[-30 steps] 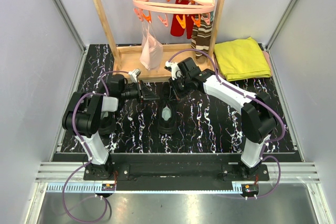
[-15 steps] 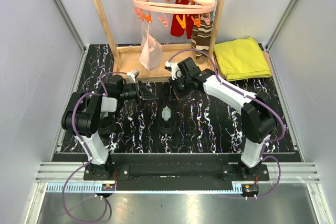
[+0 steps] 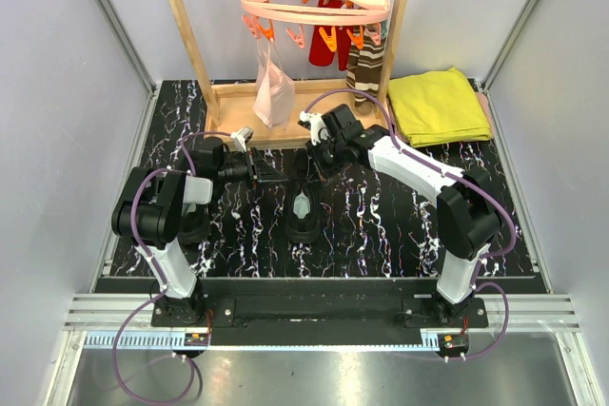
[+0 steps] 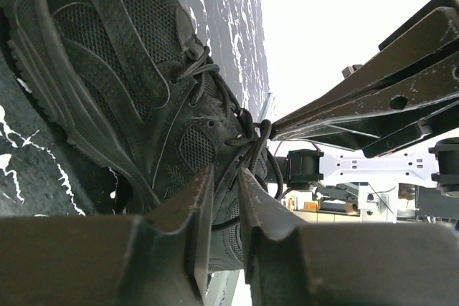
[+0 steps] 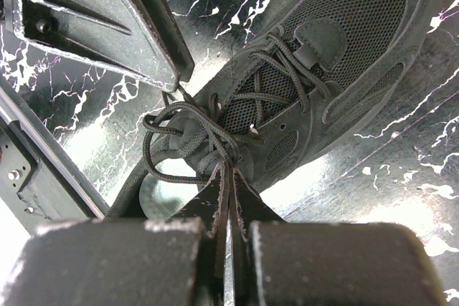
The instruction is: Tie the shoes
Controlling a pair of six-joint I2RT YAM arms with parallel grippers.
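One black shoe (image 3: 303,221) with a pale insole lies mid-table, toe away from me. It also shows in the left wrist view (image 4: 107,55) and the right wrist view (image 5: 337,34). Its thin black laces (image 5: 208,134) are bunched in loose loops at the tongue. My left gripper (image 3: 272,177) reaches in from the left, its jaws nearly together on a lace strand (image 4: 247,137). My right gripper (image 3: 312,166) comes from the far right and is shut on a lace at the knot (image 5: 229,170). The second shoe is not clearly in view.
A wooden rack (image 3: 190,35) stands at the back with a pink peg hanger (image 3: 314,2), a pale cloth (image 3: 274,92) and striped socks (image 3: 364,64). A folded yellow cloth (image 3: 438,106) lies back right. Grey walls enclose the marbled table.
My left gripper has drawn slightly to the left. The right gripper and the shoe have barely moved.
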